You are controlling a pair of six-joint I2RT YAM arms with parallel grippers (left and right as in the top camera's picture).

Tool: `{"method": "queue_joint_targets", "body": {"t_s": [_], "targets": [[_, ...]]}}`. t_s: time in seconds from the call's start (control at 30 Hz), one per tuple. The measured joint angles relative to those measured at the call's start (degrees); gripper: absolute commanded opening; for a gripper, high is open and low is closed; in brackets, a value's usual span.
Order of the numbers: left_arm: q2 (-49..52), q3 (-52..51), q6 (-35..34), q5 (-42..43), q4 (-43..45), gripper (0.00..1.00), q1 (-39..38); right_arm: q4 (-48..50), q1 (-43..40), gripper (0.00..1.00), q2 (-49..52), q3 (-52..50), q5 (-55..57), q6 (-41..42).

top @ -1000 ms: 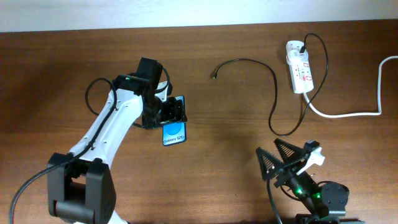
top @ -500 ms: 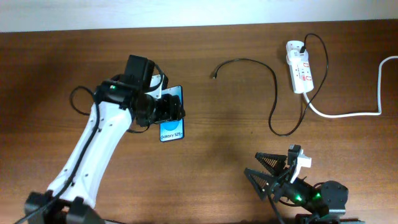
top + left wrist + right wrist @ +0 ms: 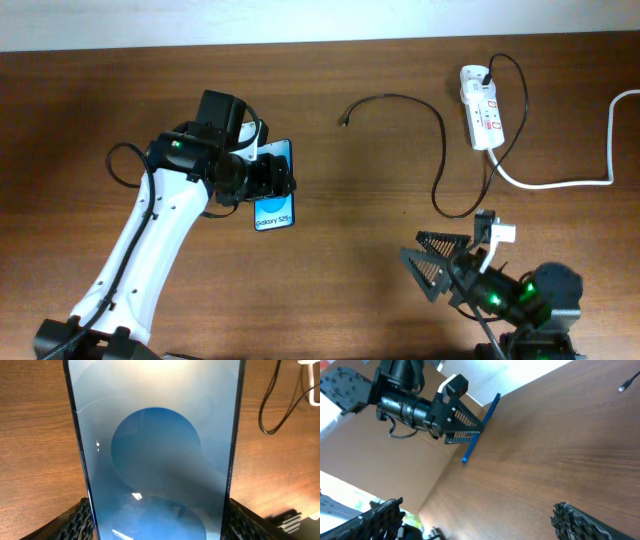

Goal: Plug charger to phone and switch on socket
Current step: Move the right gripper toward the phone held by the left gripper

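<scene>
Overhead, left gripper point(image 3: 274, 182): its 2 fingers are pressing in on the phone point(image 3: 275, 212), gripping it across its middle, left of the table's centre.
Overhead, phone: it is turning its blue screen and the words "Galaxy S25" upward, well apart from the charger point(image 3: 441, 140) and the socket point(image 3: 481, 110).
Overhead, charger: its black cable is lying on the table point(image 3: 340, 270), with the connector tip point(image 3: 343, 123) resting free to the right of the phone and the plug point(image 3: 485, 73) sitting in the far end of the socket.
Overhead, socket: it is lying at the far right, its white cord point(image 3: 560, 184) running off toward the right edge.
Overhead, right gripper point(image 3: 424, 262): it is hovering near the front edge, jaws spread wide with nothing between them.
Left wrist, phone point(image 3: 155, 450): it is filling most of the view, its round blue pattern facing the camera.
Left wrist, fingers point(image 3: 75, 522): 1 is showing at each lower corner, hugging the phone's 2 long edges.
Left wrist, charger point(image 3: 269, 431): a loop of its cable is lying on the table at the upper right.
Right wrist, phone point(image 3: 471, 447): it is showing edge-on as a thin blue line, tilting in the left gripper's point(image 3: 462, 427) grasp; I cannot tell whether its lower end is touching the table.
Right wrist, right gripper point(image 3: 477, 505): its 2 fingers are sitting far apart at the bottom corners, holding nothing.
Right wrist, connector tip point(image 3: 623, 387): it is lying at the upper right.
</scene>
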Motion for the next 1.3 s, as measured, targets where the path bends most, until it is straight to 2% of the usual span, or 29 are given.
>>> {"method": "queue_joint_targets", "body": {"t_s": [0.2,0.4,0.93,1.03,1.1,1.17,1.3], "targets": [[0.0,0.0,0.0,-0.1,-0.2,0.41,0.0,0.0,0.0,0.99,12.3,4.3,-4.2,0.6],[0.0,0.0,0.0,-0.1,-0.9,0.41,0.0,0.0,0.0,0.98,18.3,4.3,-5.8,0.5],[0.0,0.0,0.0,-0.7,-0.9,0.41,0.0,-0.5,0.0,0.98,32.9,5.1,0.0,-12.1],[0.0,0.0,0.0,-1.9,-0.9,0.41,0.0,-10.3,0.0,0.98,33.0,10.3,3.3,-14.1],[0.0,0.0,0.0,-2.4,-1.0,0.40,0.0,-21.7,0.9,0.98,33.1,15.6,9.9,-18.8],[0.0,0.0,0.0,-3.1,-1.1,0.40,0.0,-28.9,3.3,0.98,33.1,20.7,16.2,-22.1],[0.0,0.0,-0.3,-3.5,-1.0,0.41,0.0,-31.1,6.4,0.98,33.1,23.6,21.2,-24.3]]}}
